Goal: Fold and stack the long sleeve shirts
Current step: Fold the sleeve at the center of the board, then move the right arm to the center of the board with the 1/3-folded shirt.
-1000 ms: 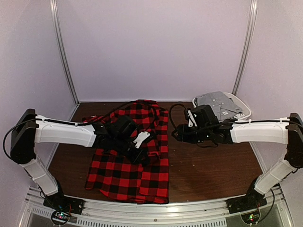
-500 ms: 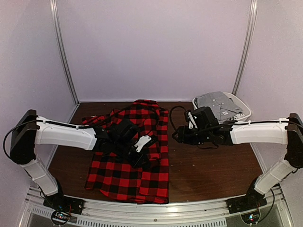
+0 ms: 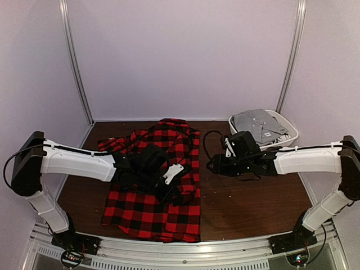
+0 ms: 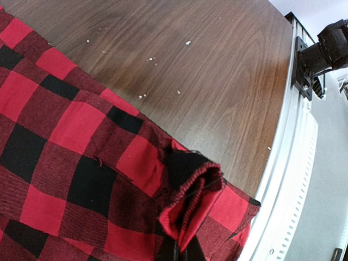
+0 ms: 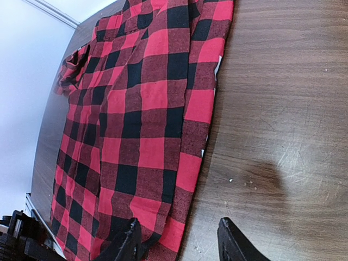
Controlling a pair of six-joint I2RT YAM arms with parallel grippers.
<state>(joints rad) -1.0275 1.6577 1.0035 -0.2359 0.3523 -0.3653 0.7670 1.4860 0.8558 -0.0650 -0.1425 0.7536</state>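
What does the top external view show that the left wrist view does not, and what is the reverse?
Only the top external view shows the left arm and right arm at full length, the whole flannel shirt, and a white basket holding a gray garment at the far right. Only the left wrist view shows, up close, a raised bunched fold of the cloth and small white specks on the wood. Both show the red-and-black shirt lying on the brown table.
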